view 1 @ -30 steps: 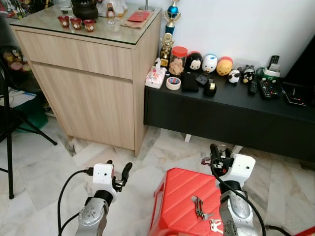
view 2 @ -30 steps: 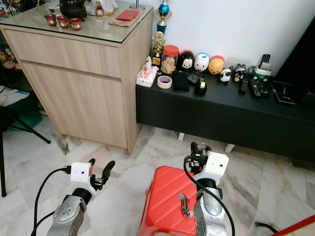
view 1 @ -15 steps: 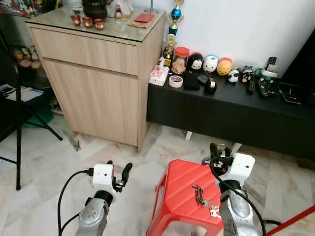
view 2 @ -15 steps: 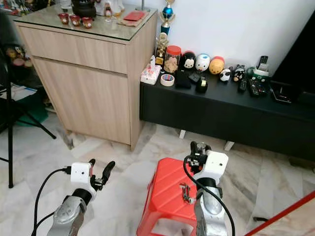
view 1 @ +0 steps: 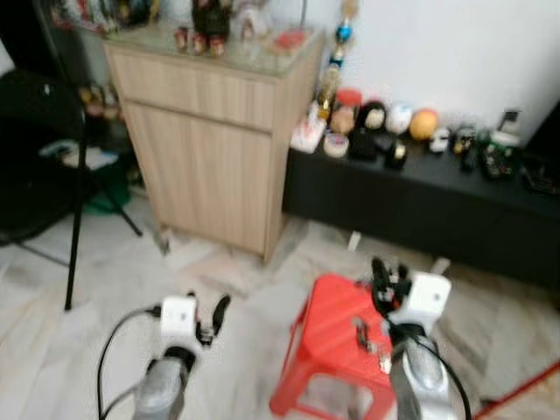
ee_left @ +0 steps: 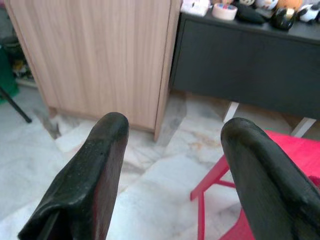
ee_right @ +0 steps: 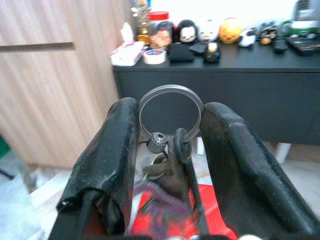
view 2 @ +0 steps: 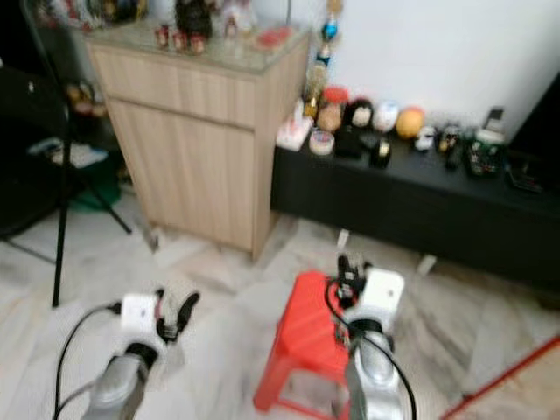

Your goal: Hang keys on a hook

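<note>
Keys (ee_right: 167, 150) clamped in right pincer (ee_right: 170, 145), lifted off red stool (view 1: 337, 337); left pincer (ee_left: 172, 165) wide.

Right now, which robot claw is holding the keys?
The right gripper. A silver key ring sits between its two black fingers, with keys hanging below. The left gripper is open, with just floor between its fingers.

We see pale marble-tile floor (view 1: 236, 289), white wall (view 1: 472, 52). Tall light-wood cabinet (view 1: 219, 149) beside long low black console (view 1: 420, 192) carrying small round figurines (view 1: 394, 118). Red plastic stool (view 1: 337, 346) on floor. Head views blurred.
</note>
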Tool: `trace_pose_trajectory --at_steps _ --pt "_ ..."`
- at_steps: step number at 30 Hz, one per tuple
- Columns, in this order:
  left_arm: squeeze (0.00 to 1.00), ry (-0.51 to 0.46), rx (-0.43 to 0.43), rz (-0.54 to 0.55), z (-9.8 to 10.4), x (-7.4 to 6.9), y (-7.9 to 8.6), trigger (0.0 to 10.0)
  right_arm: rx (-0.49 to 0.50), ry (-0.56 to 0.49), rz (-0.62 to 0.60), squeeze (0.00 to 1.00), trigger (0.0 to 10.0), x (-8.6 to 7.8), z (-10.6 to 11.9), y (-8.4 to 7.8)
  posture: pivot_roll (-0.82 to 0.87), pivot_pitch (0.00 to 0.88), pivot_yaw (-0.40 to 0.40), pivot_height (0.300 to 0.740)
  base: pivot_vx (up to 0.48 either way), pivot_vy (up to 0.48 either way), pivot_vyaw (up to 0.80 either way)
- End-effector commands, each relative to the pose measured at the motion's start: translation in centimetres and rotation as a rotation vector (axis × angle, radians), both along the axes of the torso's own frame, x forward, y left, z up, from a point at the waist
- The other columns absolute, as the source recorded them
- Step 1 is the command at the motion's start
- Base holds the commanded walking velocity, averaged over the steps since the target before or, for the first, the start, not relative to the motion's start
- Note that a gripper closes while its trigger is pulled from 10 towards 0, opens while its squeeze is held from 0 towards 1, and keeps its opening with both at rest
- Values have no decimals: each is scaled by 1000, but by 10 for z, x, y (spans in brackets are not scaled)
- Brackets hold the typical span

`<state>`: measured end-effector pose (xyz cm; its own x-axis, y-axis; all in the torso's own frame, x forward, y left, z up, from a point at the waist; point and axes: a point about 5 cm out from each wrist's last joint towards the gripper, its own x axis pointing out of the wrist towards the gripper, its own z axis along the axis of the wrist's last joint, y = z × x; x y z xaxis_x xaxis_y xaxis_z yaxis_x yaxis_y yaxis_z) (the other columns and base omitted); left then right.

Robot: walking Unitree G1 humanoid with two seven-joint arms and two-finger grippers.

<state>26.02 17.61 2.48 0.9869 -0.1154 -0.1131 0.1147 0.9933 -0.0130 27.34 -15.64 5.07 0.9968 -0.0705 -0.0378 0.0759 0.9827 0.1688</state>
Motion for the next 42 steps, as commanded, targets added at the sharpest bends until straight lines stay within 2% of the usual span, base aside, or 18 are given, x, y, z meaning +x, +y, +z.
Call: trace_pose_trajectory --at_steps 1,13,25,42 --pt "0 -8 -13 -16 1 1 -7 10000 -3 -11 -21 0 10000 3 3 -4 17 1 -106 740 0 0 0" --pt "0 -12 -2 -27 1 1 -9 10000 7 22 -48 0 10000 2 0 -7 19 6 -107 740 0 0 0" --pt "0 -16 3 -26 2 0 -10 10000 13 34 -40 0 10000 1 -2 -5 18 9 -108 740 0 0 -755" --pt "0 -26 6 -26 4 1 -10 10000 0 16 -46 0 10000 1 0 -5 23 14 -112 740 0 -409 -44"
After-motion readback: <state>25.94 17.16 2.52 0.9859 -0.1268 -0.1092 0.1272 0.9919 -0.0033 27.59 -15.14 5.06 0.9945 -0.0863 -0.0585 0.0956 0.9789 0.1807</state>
